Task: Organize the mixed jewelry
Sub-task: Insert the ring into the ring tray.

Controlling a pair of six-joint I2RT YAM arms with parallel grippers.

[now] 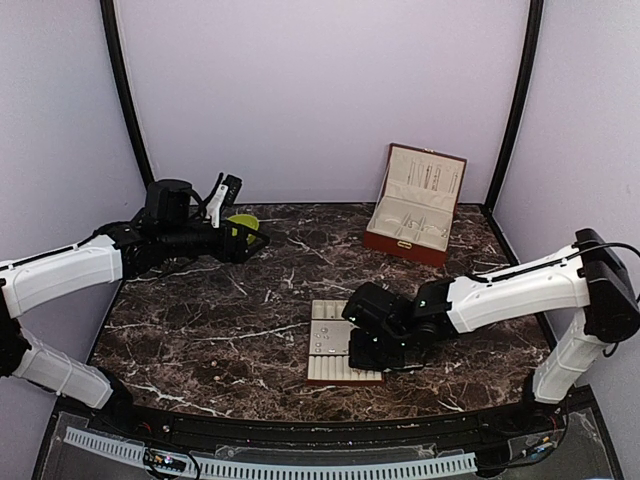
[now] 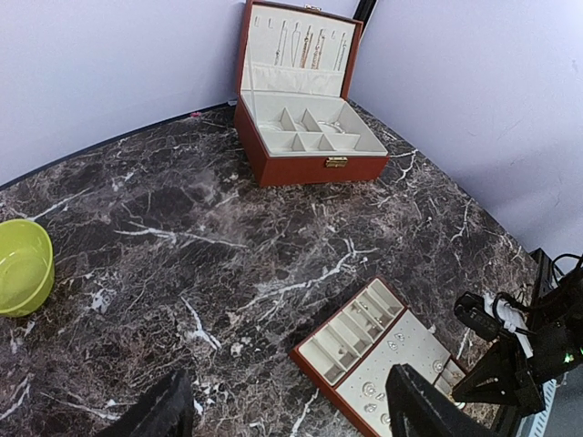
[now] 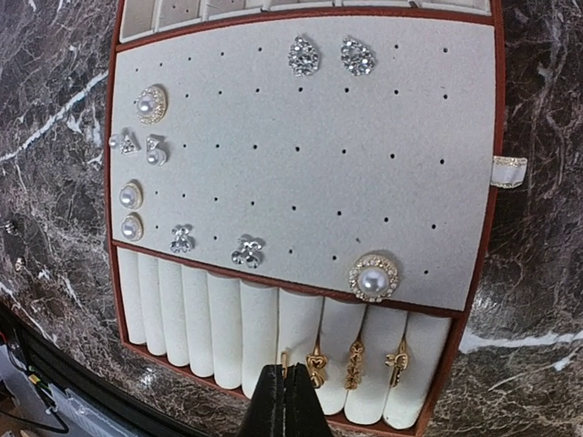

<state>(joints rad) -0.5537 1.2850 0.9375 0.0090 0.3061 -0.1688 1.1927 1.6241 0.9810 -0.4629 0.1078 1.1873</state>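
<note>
Right pincer (image 3: 284, 373) shut tight, a small gold ring held, tips over the ring-roll end of the beige slotted brown-edged tray (image 3: 301, 173). Mixed jewelry on the tray: small gold rings (image 3: 353, 362) just beside the tips, pearl and crystal studs (image 3: 373, 278) further up the pad. Left pincer (image 2: 290, 401) wide open, empty, well apart from the tray.

A lab-style robot booth: plain lilac walls (image 1: 320, 90) and black corner posts (image 1: 125, 90) enclose a marble tabletop (image 1: 250, 300), with one white robot arm (image 1: 60, 275) lower left, a second arm (image 1: 520, 290) lower right.
</note>
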